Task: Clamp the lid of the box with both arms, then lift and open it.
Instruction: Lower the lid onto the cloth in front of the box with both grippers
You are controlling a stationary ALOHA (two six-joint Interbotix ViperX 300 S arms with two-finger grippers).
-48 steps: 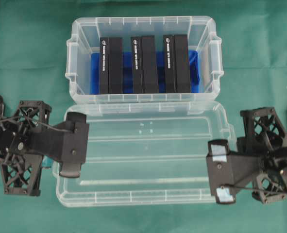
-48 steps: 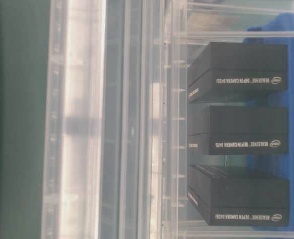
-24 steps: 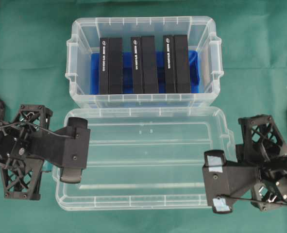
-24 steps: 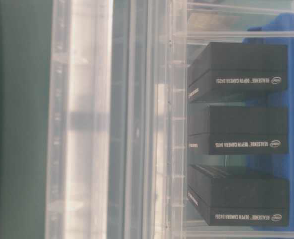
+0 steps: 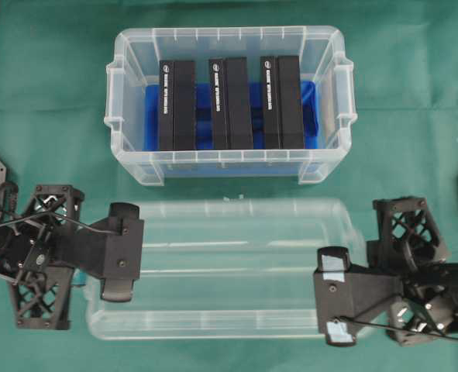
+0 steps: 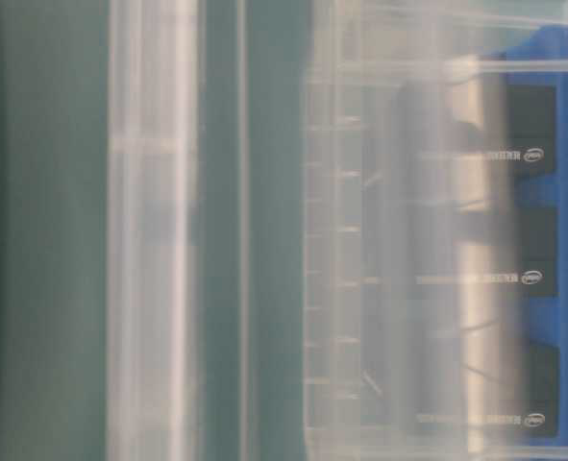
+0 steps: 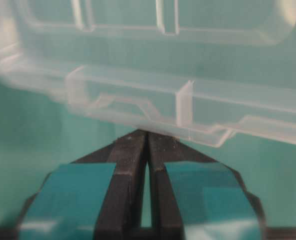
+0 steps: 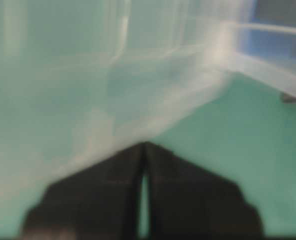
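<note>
The flat clear plastic lid [image 5: 229,267] sits clear of the deep clear plastic box [image 5: 229,105], green cloth [image 5: 50,85] between them. Left gripper [image 5: 120,252] and right gripper [image 5: 333,296] each pinch a lid end. Three black boxes [image 5: 227,102] stand inside the box.

The lid [image 5: 229,267] and box [image 5: 128,116] are clear. Inside: blue liner [image 5: 153,116], black boxes [image 5: 176,105] with white lettering. The tabletop [image 5: 50,93] is green.

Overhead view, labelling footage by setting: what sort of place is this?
Likely a robotics lab bench: green cloth-covered table, black lattice-frame left gripper and right gripper clamping a clear plastic lid.
</note>
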